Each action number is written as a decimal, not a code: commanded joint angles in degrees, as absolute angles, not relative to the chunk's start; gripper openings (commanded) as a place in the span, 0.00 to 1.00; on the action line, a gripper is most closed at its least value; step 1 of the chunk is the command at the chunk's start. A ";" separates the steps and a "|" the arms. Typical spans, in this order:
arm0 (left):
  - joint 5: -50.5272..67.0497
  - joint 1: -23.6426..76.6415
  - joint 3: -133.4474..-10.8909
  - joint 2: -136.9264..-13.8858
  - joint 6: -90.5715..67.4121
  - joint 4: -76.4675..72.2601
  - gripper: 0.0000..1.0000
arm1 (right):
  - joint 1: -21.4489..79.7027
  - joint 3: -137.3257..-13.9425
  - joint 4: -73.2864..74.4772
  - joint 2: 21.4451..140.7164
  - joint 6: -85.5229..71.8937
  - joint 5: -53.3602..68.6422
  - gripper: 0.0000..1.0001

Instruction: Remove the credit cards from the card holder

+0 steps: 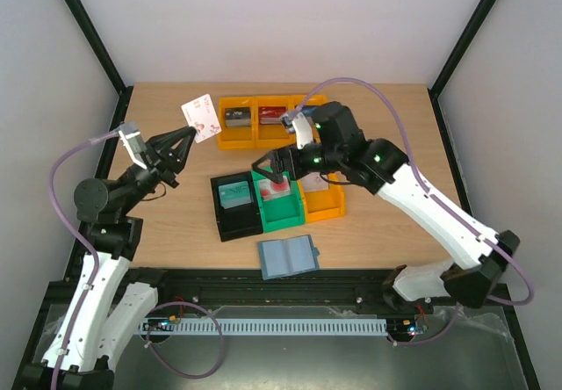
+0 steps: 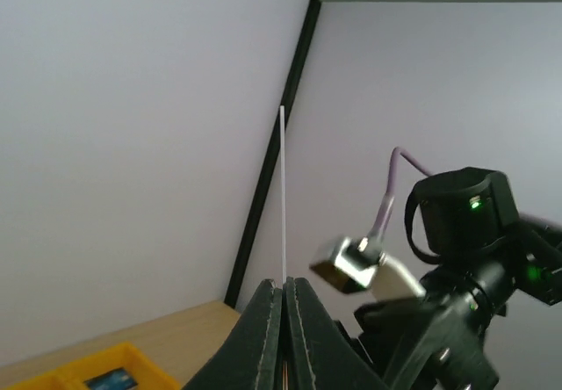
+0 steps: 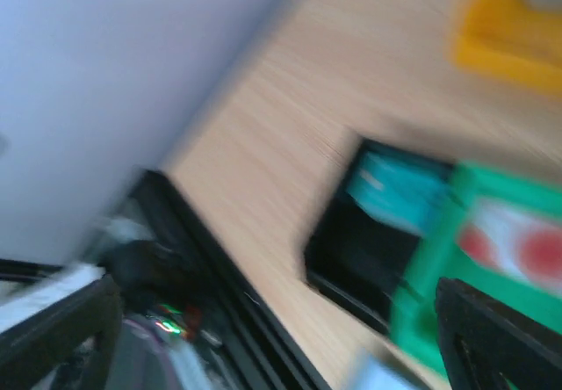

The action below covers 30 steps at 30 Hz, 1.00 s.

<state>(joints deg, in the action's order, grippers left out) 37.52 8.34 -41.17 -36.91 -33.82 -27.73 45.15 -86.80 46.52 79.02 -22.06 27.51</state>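
The card holder (image 1: 288, 256) lies open on the table near the front edge, pale blue inner faces up. My left gripper (image 1: 186, 135) is shut on a white and pink credit card (image 1: 200, 118) and holds it in the air at the back left. In the left wrist view the card (image 2: 283, 197) shows edge-on, sticking up from between the closed fingers (image 2: 263, 320). My right gripper (image 1: 272, 167) is open and empty above the green bin (image 1: 283, 210), which holds a red and white card (image 1: 279, 187). The right wrist view is blurred; that card (image 3: 518, 241) shows in it.
A black bin (image 1: 237, 219) with a teal card (image 1: 235, 195) stands left of the green bin, an orange bin (image 1: 323, 201) to its right. A long orange tray (image 1: 255, 135) with several compartments holding dark items stands at the back. The black frame posts rise at the back corners.
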 commanded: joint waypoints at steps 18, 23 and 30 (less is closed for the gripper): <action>45.22 9.99 -42.34 -38.71 -36.55 -34.52 0.03 | 48.87 -71.78 -50.04 84.74 -54.46 54.20 0.13; 45.84 10.11 -41.08 -38.31 -33.89 -30.20 0.03 | 48.72 -73.75 -35.81 81.83 -43.03 55.28 0.02; 44.79 7.78 -44.67 -35.42 -4.83 -2.97 0.74 | 48.41 -95.67 43.18 79.45 4.60 32.41 0.02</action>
<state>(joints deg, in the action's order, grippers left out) 44.73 9.78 -41.80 -36.99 -24.25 -19.49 48.27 -85.34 -1.32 82.74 -22.28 46.61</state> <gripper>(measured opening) 0.716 0.016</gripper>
